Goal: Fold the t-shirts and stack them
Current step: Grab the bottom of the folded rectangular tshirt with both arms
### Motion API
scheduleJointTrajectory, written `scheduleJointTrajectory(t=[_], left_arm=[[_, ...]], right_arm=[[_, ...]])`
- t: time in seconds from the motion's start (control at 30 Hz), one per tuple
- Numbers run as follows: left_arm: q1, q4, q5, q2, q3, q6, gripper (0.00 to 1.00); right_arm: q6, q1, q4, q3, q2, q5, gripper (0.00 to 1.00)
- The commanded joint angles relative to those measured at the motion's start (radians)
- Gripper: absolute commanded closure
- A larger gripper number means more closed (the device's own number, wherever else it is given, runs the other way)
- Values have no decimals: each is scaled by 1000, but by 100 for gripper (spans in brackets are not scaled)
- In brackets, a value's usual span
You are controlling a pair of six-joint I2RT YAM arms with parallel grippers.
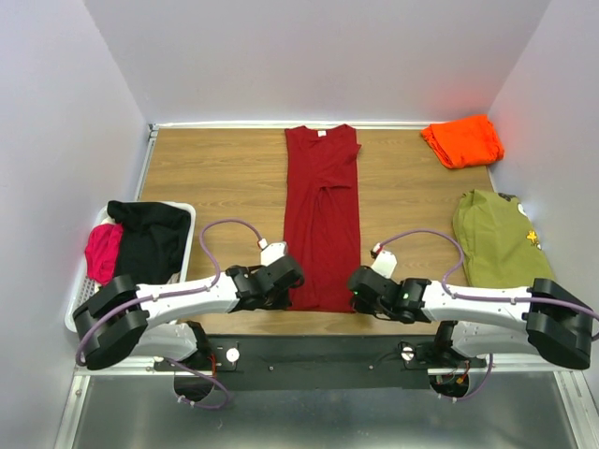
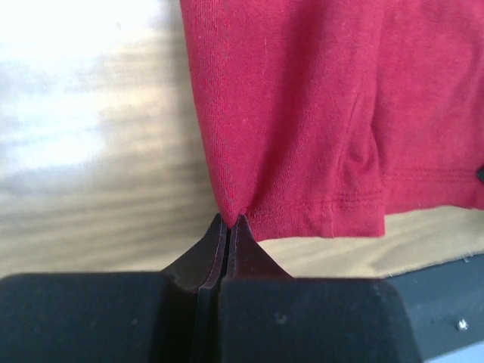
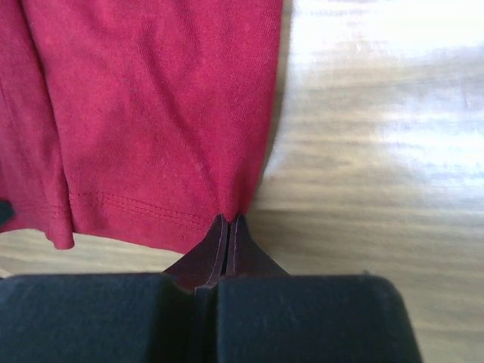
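A dark red t-shirt lies lengthwise down the middle of the table, its sides folded in to a narrow strip, with the white neck label at the far end. My left gripper is shut on the near left hem corner. My right gripper is shut on the near right hem corner. In both wrist views the jaws are pinched together with red cloth caught at their tips. A folded bright orange t-shirt sits at the far right corner.
An olive green shirt lies folded at the right edge. A white basket at the left holds black and pink clothes. Purple walls close in the table on three sides. The table's near edge runs just behind both grippers.
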Motion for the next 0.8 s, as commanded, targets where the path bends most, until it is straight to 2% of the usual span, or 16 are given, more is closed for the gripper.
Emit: scheduleJointTrajectory(t=[0.0, 0.27, 0.5, 0.77], left_arm=[[-68, -91, -58, -56, 3, -111, 100], [-191, -189, -130, -84, 35, -263, 100], [-200, -278, -232, -135, 98, -323, 100], [-191, -419, -435, -126, 232, -410, 100]], right_arm=[[11, 39, -138, 12, -32, -19, 99], [46, 122, -242, 84, -41, 93, 99], [-9, 125, -291, 208, -50, 245, 99], [-68, 125, -348, 335, -36, 392, 99]])
